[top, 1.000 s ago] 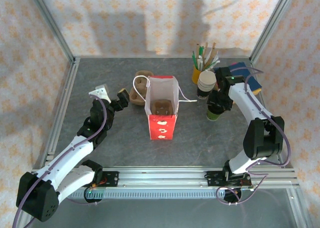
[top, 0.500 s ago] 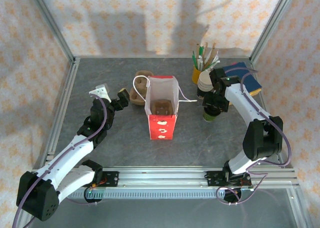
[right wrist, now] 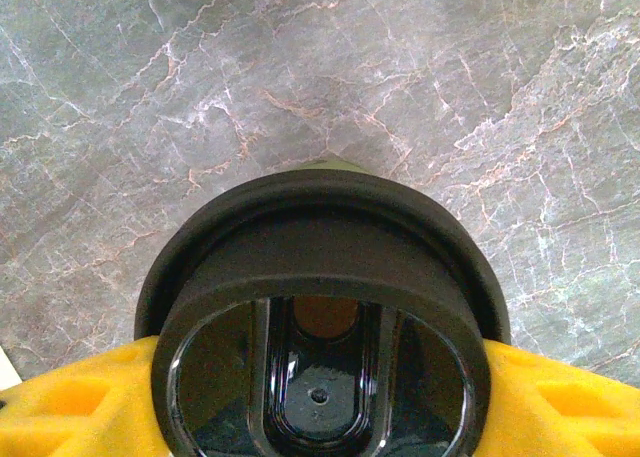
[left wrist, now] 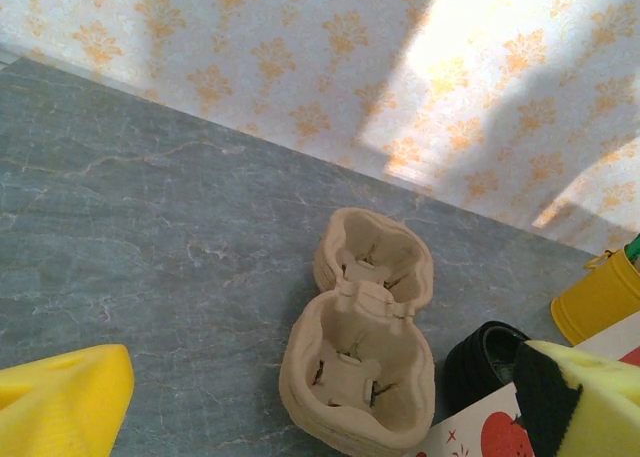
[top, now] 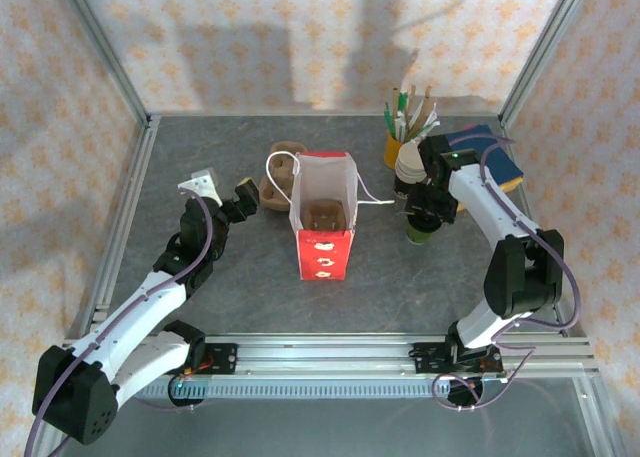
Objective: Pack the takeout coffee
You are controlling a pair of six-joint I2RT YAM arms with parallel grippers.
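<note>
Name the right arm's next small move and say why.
Probably lift straight up. The jaws of the right gripper press both sides of the green paper cup with round black plastic lid, which sits low at the grey table, apart from the open red paper bag; it must clear the bag's rim before going in.

Bright, sharp frames; soft shadows cross the back wall (top: 300, 37).

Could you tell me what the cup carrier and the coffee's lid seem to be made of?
The cup carrier looks like moulded paper pulp: matte tan, fibrous, with soft edges. The coffee lid is probably black plastic: smooth and glossy, with reflections in its recess.
</note>
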